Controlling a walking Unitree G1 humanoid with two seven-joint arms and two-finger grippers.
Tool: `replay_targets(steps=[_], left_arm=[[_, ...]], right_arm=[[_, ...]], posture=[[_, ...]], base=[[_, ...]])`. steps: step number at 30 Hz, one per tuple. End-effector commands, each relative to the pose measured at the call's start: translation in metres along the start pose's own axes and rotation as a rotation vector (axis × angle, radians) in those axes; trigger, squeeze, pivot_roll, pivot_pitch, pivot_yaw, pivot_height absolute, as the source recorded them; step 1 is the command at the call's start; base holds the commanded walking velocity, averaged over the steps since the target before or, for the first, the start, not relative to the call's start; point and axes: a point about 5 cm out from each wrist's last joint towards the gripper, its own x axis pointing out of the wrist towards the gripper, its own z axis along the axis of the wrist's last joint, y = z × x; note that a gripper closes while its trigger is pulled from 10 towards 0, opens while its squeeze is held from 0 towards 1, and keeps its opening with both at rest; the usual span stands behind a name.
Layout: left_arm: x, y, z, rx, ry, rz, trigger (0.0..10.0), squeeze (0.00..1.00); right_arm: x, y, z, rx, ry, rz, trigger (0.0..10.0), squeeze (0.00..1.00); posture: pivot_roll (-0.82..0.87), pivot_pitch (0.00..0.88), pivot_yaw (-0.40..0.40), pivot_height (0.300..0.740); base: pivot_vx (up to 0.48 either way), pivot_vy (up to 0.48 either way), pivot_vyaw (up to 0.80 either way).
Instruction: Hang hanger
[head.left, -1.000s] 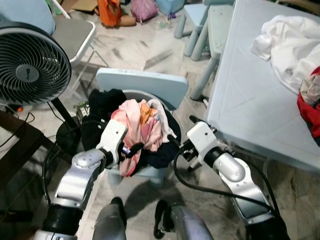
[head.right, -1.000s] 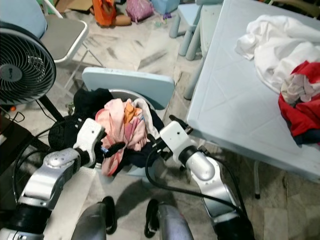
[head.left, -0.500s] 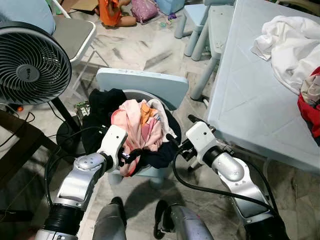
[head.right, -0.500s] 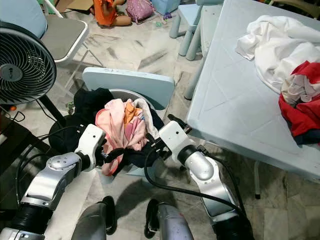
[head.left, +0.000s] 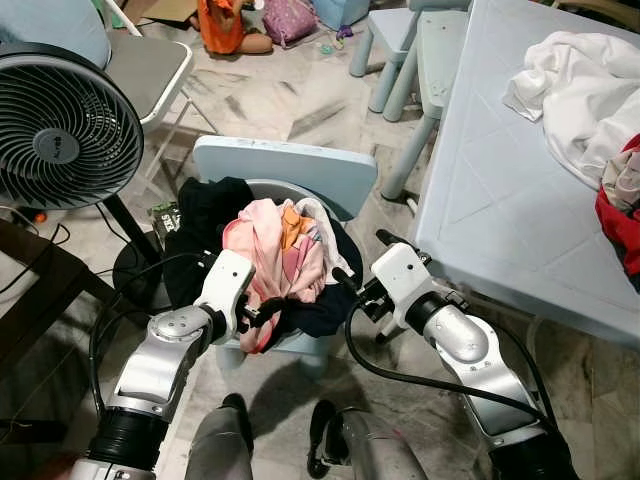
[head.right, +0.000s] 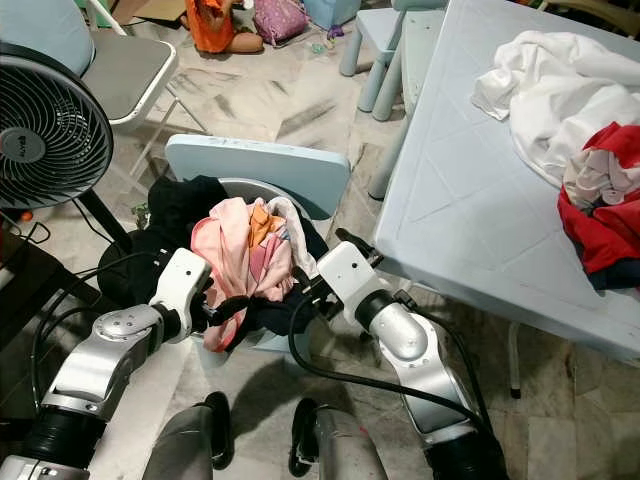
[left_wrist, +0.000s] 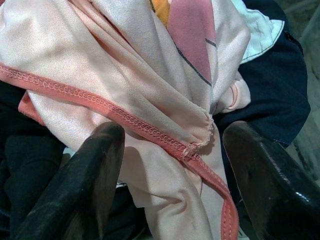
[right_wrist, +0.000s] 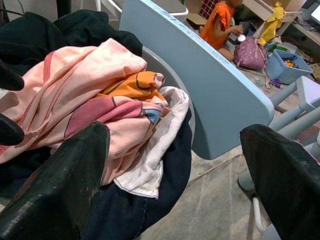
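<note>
A pale blue counter (head.left: 500, 200) carries white and red laundry (head.left: 585, 100). Beside it a small blue chair (head.left: 285, 170) holds a clothes pile topped by a pink garment (head.left: 285, 255). The left gripper (left_wrist: 170, 165), fingers apart, straddles its hem; the right gripper (right_wrist: 175, 165) hovers spread nearby. No hanger can be made out.

Spread black fingers (left_wrist: 92, 172) flanking pink garment (left_wrist: 125, 80)
</note>
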Motion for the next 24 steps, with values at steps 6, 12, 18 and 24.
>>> replay_targets(steps=[6,12,18,24], left_arm=[[0.014,0.016,-0.017,0.027,-0.027,0.123,10.0,0.00],[0.013,0.017,-0.017,0.052,-0.035,0.133,10.0,0.00],[0.014,0.008,-0.021,0.221,-0.012,0.031,10.0,0.00],[0.009,0.016,-0.042,0.226,0.074,-0.002,0.0,0.00]], right_arm=[[-0.007,-0.002,-0.011,0.076,0.053,-0.077,10.0,0.00],[-0.004,-0.011,-0.012,0.080,0.061,-0.120,10.0,0.00],[-0.004,-0.017,-0.014,0.073,0.078,-0.165,10.0,0.00],[-0.002,-0.014,-0.013,0.078,0.076,-0.161,10.0,0.00]], posture=[[-0.07,0.207,-0.095,0.740],[-0.07,0.197,-0.091,0.740],[-0.06,0.189,-0.082,0.740],[-0.06,0.189,-0.080,0.740]], base=[[0.000,0.000,0.00],[0.000,0.000,0.00],[0.000,0.000,0.00],[0.000,0.000,0.00]])
